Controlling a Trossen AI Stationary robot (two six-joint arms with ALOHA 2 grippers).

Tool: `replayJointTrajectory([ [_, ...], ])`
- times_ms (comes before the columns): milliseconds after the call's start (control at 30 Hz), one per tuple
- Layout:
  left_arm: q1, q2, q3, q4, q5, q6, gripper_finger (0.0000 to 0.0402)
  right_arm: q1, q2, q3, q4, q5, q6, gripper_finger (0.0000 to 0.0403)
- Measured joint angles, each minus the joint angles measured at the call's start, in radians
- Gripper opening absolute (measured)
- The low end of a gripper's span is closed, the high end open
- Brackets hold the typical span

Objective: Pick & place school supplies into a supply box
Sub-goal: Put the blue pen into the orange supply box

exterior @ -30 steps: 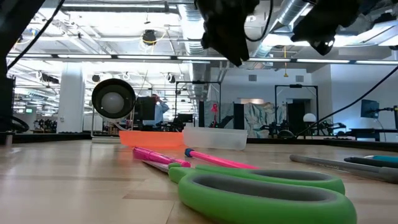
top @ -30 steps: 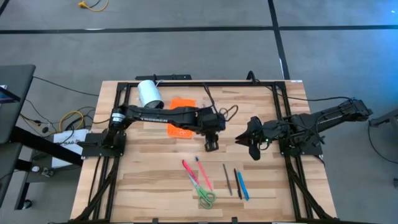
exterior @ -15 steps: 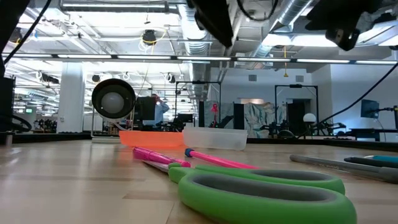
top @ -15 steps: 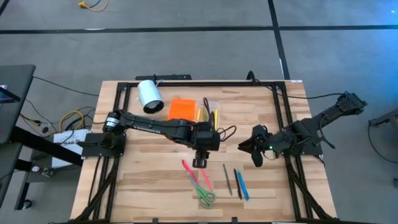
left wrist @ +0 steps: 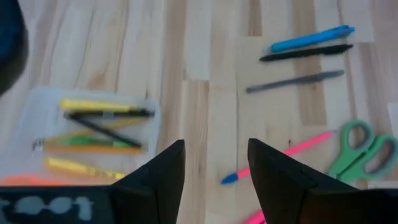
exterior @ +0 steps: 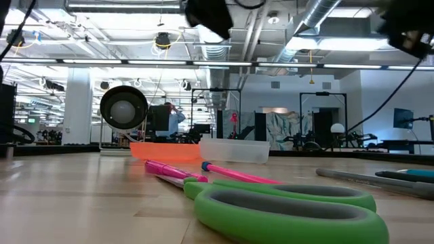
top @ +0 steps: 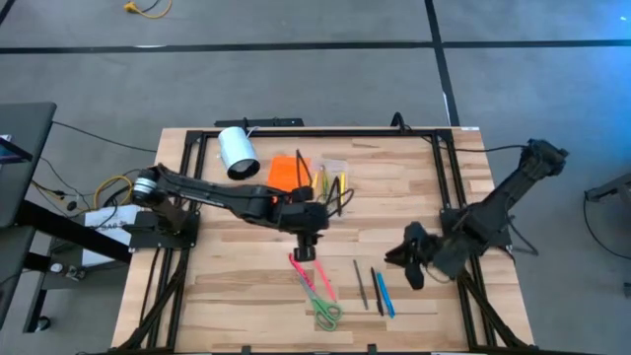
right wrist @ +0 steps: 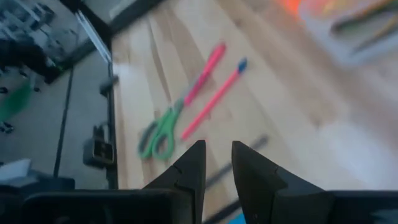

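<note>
Nearby, white cylinder (top: pixel 237 152) beside supply box (top: pixel 311 178); both arms' fingers apart, empty

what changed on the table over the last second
The left tool, open and empty, moved from beside the supply box toward the pink pens. The right tool moved nearer the blue pen. Nothing was taken or let go. Pens, scissors, box and white cylinder stayed put.
</note>
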State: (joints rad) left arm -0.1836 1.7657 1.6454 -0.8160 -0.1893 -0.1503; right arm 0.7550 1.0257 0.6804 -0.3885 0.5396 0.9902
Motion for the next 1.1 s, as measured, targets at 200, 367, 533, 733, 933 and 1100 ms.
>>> replayJointTrajectory([
  [200,-0.021,-0.146,-0.255,0.168,-0.071,-0.127,0.0164,0.083,0.179,0.0,0.0,-0.008,0.246,0.0071],
  [367,-0.047,-0.273,-0.439,0.299,-0.118,-0.206,0.0164,0.11,0.294,0.001,0.034,-0.019,0.459,0.0071],
  [533,-0.066,-0.377,-0.543,0.312,-0.182,-0.258,0.0164,0.095,0.38,0.026,0.053,-0.073,0.558,0.0071],
  [733,-0.071,-0.453,-0.6,0.316,-0.215,-0.26,0.0164,0.047,0.495,0.105,-0.003,-0.224,0.602,0.0071],
  [933,-0.074,-0.475,-0.609,0.299,-0.238,-0.25,0.0164,0.028,0.569,0.191,-0.135,-0.288,0.707,0.0071],
  [1100,-0.074,-0.473,-0.609,0.286,-0.239,-0.221,0.0164,0.027,0.603,0.233,-0.173,-0.306,0.714,0.0071],
])
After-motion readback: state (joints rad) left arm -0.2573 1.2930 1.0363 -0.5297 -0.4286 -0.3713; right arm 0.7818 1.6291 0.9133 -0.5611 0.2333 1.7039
